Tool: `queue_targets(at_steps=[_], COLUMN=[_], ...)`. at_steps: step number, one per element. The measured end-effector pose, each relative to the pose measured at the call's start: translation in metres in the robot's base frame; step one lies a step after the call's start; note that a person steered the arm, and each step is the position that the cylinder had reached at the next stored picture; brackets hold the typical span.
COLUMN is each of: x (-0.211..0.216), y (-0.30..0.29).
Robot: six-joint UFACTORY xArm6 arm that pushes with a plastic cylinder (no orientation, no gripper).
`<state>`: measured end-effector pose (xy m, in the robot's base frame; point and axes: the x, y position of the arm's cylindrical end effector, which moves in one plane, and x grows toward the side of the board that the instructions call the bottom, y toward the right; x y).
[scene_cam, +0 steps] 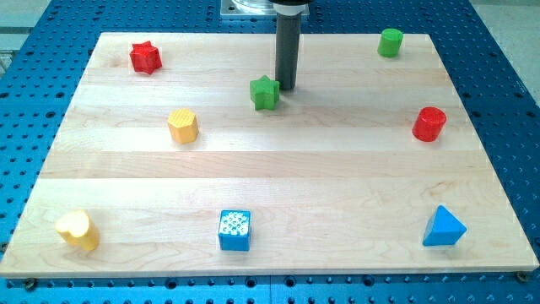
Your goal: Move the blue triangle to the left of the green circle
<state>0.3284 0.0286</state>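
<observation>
The blue triangle (443, 227) lies near the board's bottom right corner. The green circle (390, 42), a short cylinder, stands near the top right corner. My tip (286, 88) is at the top middle of the board, just right of a green star (265, 92) and close to touching it. The tip is far from the blue triangle and well left of the green circle.
A red star (145, 57) sits at top left, a yellow hexagon (182, 126) at left middle, a yellow heart (78, 230) at bottom left, a blue cube (234, 230) at bottom middle, a red cylinder (429, 124) at right. The wooden board (270, 173) lies on a blue perforated table.
</observation>
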Motion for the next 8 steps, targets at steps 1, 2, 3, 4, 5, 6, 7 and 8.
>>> queue_targets(at_steps=[1,2,3,4,5,6,7,8], x=[0.019,0.041,0.039,0.036,0.048,0.146,0.261,0.289], y=[-0.007,0.017,0.119,0.201,0.264,0.297,0.266,0.235])
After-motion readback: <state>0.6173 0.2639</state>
